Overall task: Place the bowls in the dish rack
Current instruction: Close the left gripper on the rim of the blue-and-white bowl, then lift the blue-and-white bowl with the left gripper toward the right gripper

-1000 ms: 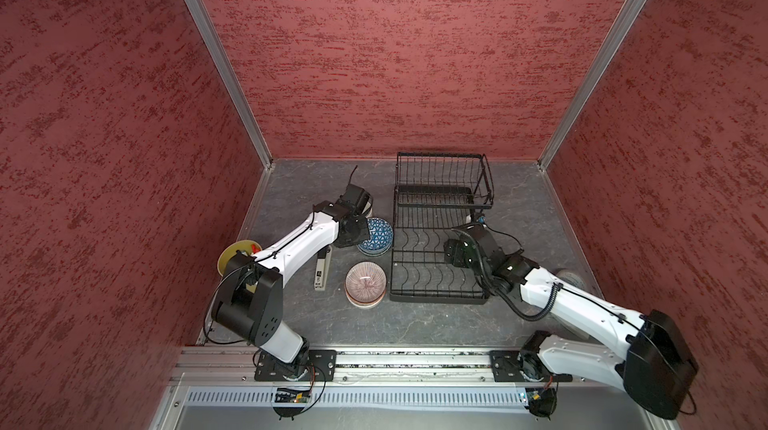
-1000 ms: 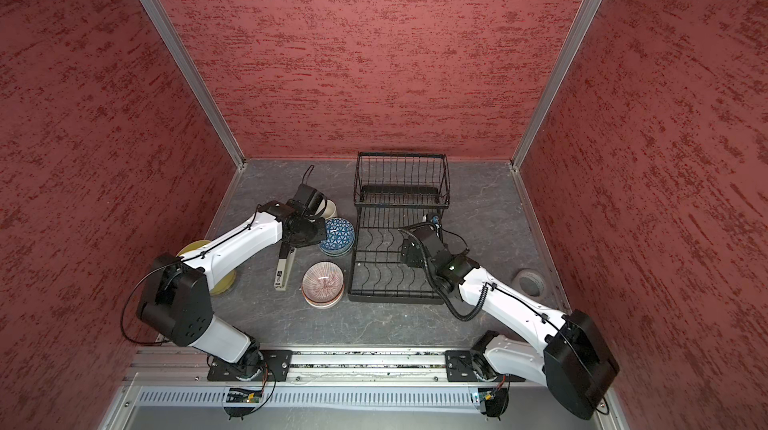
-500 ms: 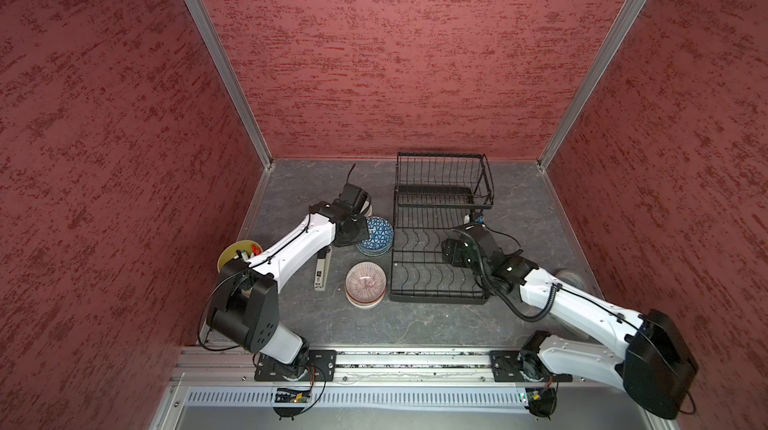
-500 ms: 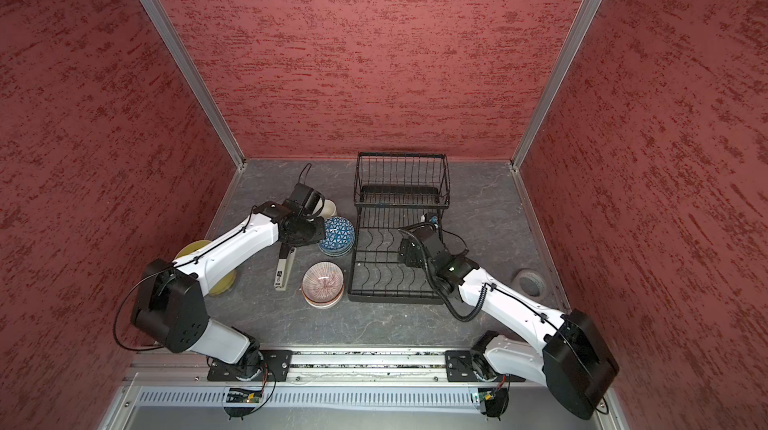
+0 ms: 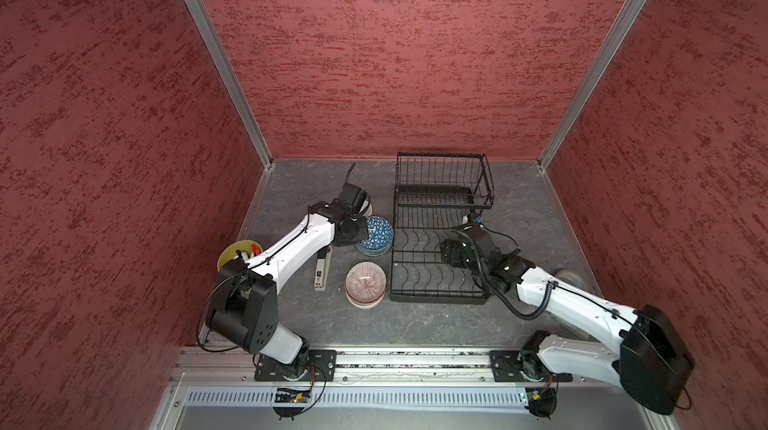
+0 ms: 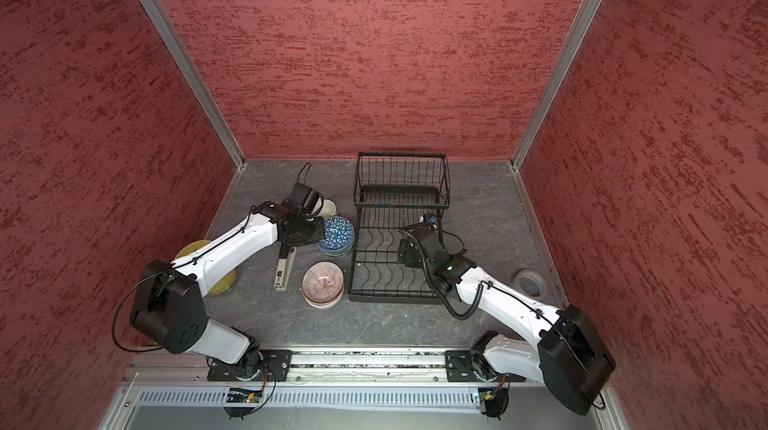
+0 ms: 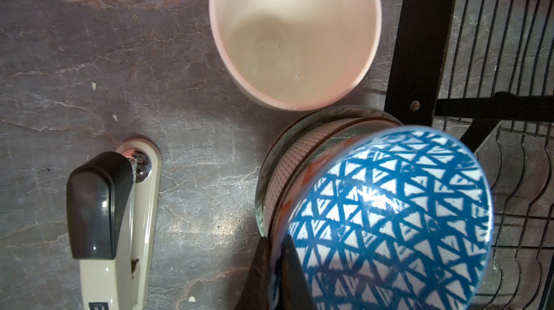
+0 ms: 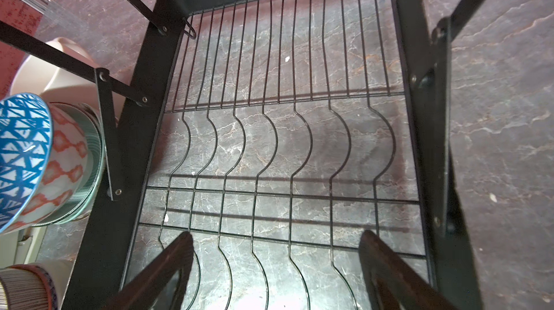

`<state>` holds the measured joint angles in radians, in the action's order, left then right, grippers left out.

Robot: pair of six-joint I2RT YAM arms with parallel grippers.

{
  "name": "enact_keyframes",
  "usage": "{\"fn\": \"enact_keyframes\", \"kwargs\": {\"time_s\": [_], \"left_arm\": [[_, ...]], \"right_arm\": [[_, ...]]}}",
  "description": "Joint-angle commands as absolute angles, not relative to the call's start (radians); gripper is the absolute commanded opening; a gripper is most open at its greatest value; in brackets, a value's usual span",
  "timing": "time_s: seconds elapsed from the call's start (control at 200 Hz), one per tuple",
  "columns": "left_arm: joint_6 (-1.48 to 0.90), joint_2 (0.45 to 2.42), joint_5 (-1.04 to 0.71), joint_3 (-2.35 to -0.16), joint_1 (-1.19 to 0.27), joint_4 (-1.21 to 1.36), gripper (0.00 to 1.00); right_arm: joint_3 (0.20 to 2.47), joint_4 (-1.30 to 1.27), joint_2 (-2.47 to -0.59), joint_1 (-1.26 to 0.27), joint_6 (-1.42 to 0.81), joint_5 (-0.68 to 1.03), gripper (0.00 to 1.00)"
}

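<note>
A pink striped bowl [image 5: 365,288] sat on the bench [image 5: 415,324] near us, left of the dish rack [image 5: 436,298]. The right gripper [image 8: 275,235] hung over the rack, jaws spread. Farther back, the left gripper [image 7: 275,242] pinched the rim of the tilted blue bowl [image 7: 389,218] in its jaws.

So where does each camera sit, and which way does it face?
Both top views: overhead, looking down on left arm, right arm and the dish rack.
Left wrist: looking down past the left gripper, which pinches the blue-triangle bowl.
Right wrist: above the open right gripper, facing down into the rack.
Shared: both wrist views show that bowl and the rack.
</note>
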<state>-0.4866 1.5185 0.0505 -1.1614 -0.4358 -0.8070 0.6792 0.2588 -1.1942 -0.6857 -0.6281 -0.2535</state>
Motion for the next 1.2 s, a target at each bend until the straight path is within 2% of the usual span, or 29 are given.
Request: {"fn": "enact_keyframes", "kwargs": {"time_s": [0.0, 0.466, 0.797, 1.197], "left_arm": [[-0.456, 1.493, 0.006, -1.187, -0.443, -0.773, 0.00], [-0.459, 1.504, 0.048, -1.205, -0.445, -0.778, 0.00], [-0.497, 1.502, -0.092, -1.196, -0.417, -0.714, 0.00], [-0.491, 1.534, -0.066, -1.194, -0.416, -0.740, 0.00]], "right_arm": [[0.675, 0.246, -1.202, -0.692, -0.629, -0.256, 0.88], [0.666, 0.235, -1.214, -0.692, -0.619, -0.268, 0.89], [0.655, 0.223, -1.206, -0.691, -0.617, -0.271, 0.89], [0.650, 0.212, -1.201, -0.692, -0.617, -0.272, 0.88]]}}
